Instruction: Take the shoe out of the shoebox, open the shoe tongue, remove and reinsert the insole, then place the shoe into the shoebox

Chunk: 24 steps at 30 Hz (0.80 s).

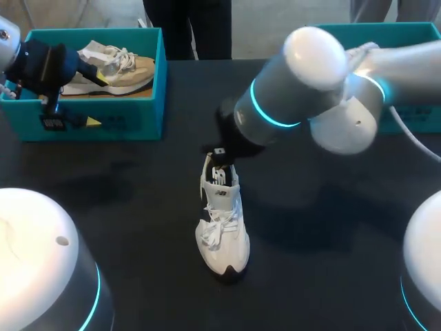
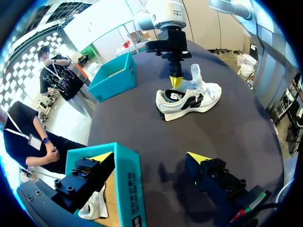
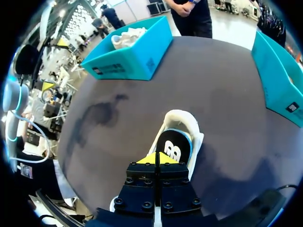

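White shoe (image 1: 222,224) lies toe toward the desk's (image 1: 138,207) near edge. Right end effector (image 3: 160,158), fingers together, is at its heel opening. Left end effector (image 2: 150,157) is spread, well apart.

robotics lab, black worktable (image 1: 124,207), teal shoebox (image 1: 103,117), white robot arm (image 1: 289,89) over it

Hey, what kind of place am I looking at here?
Likely a robotics lab or test bench: a left arm and right arm at a black table, a white shoe on it, a teal box holding another shoe, and a second teal box.
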Each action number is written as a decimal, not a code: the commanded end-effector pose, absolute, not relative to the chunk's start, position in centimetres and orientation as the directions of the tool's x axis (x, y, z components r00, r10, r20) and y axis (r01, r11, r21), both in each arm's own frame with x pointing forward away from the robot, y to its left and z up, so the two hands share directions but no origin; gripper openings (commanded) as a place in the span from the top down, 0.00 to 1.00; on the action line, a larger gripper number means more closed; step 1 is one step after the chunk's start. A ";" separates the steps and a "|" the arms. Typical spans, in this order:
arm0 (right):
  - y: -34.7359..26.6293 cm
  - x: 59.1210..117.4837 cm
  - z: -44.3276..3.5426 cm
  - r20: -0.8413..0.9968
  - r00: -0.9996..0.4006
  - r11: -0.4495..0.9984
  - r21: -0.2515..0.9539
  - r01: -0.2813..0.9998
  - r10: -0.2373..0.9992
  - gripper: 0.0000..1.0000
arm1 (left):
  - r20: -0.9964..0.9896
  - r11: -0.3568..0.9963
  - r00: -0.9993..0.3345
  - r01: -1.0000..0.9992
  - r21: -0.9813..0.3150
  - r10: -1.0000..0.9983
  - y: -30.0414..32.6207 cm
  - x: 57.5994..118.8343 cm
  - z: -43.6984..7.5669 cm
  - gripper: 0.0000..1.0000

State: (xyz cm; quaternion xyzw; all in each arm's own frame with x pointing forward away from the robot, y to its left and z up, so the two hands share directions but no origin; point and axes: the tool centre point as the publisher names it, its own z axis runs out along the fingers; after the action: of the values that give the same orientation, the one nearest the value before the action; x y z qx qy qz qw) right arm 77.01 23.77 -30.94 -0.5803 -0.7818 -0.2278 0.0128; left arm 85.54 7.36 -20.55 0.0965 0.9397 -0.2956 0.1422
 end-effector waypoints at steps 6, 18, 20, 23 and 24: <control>24.2 76.8 -30.8 0.139 -0.280 0.219 0.345 0.913 0.950 1.00 | -0.325 0.809 -0.941 0.264 -0.525 0.097 7.3 85.4 -20.5 0.00; 23.7 76.5 -32.6 0.125 -0.131 0.084 0.324 0.942 0.983 1.00 | -0.325 0.809 -0.941 0.264 -0.525 0.097 7.3 85.4 -20.5 0.00; 23.7 76.4 -33.0 0.119 -0.126 0.085 0.305 0.949 0.985 1.00 | -0.325 0.809 -0.941 0.264 -0.525 0.097 7.3 85.4 -20.5 0.00; 23.8 76.2 -33.5 0.125 -0.119 0.080 0.280 0.957 0.985 1.00 | -0.325 0.809 -0.941 0.264 -0.525 0.097 7.3 85.4 -20.5 0.00; 23.8 76.1 -33.8 0.130 -0.119 0.081 0.272 0.959 0.984 1.00 | -0.325 0.809 -0.941 0.264 -0.525 0.097 7.3 85.4 -20.5 0.00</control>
State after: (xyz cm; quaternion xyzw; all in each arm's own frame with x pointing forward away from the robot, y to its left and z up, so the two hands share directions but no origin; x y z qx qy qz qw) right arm 75.75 23.38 -32.99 -0.6623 -0.7326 -0.1489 -0.0494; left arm 85.51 7.36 -20.51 0.0963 0.9399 -0.2950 0.1423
